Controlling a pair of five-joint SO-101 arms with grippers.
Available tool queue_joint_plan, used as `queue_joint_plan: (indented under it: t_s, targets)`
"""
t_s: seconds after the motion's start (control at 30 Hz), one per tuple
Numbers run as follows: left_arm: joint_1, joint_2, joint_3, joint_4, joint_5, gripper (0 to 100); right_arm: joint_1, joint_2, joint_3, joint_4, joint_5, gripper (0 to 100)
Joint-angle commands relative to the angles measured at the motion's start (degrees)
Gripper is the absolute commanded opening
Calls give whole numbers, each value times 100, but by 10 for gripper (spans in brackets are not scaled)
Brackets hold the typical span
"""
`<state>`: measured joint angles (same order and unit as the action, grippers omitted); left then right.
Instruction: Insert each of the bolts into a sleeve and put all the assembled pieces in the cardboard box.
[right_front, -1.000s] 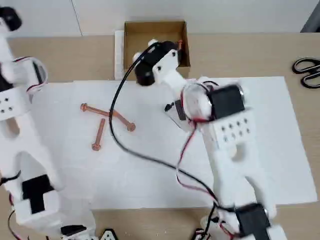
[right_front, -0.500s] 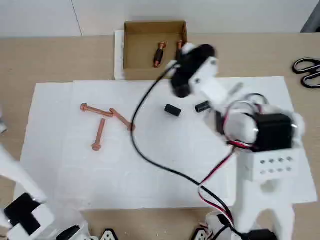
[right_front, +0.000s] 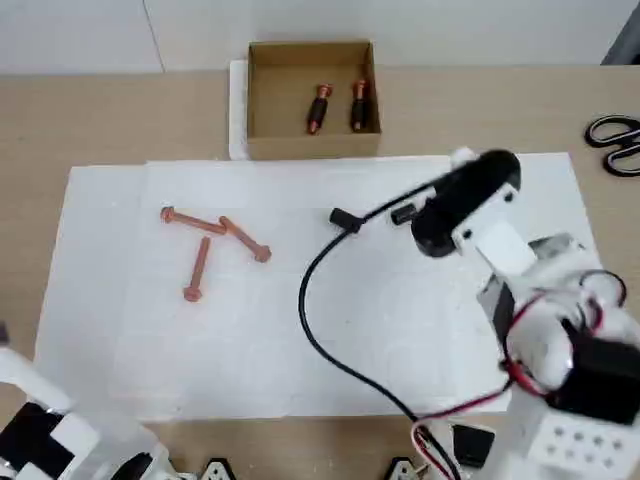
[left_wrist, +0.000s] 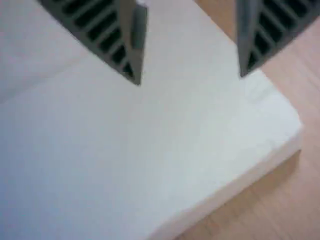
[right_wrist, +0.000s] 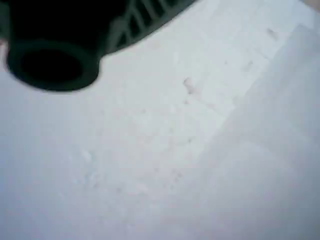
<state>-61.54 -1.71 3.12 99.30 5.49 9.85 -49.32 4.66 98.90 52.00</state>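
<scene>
Sheet (right_front: 300, 350) of white padding on the tabletop (right_front: 120, 110) carries the loose parts; the cardboard box (right_front: 262, 100) beyond it holds two assembled pieces (right_front: 318, 108). The right gripper (right_front: 428, 232) has a sleeve (right_front: 404, 213) between its fingers, clamped or not I cannot tell. The left gripper (left_wrist: 190, 77) is released over the sheet's corner. For a good pick, I judge, take the sleeve across its round sides, leaving the bore free. Three coppery bolts (right_front: 197, 268) lie close together, on the left of the sheet. The sleeves are short black tubes, a second (right_front: 345, 219) lying near.
</scene>
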Motion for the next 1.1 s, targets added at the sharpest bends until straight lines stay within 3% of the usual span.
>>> queue_joint_plan:
  t_s: [0.0, 0.17, 0.33, 0.47, 0.57, 0.73, 0.87, 1.07]
  targets:
    - [-9, -273, 4, 105, -35, 119, 189, -136, 114, 31, 202, 5]
    - [387, -264, 31, 105, -9, 119, 347, -145, 1178, -84, 211, 5]
    - [1169, -281, 382, 114, 0, 118, 910, -189, 2268, -1156, 176, 5]
    - [2295, -273, 752, 105, 299, 63, 1130, -189, 2576, -1516, 123, 5]
    - [3473, -220, 734, 97, 633, 5, 1138, -189, 2602, -1508, -396, 5]
    - [5099, -211, 734, -607, 1873, 21, 1112, -180, 2602, -1182, -1064, 6]
    - [5512, -211, 743, -1354, 2549, 79, 857, -180, 2585, -760, -1512, 5]
    - [5600, -211, 760, -1785, 3051, 182, 593, -180, 2585, -532, -2171, 5]
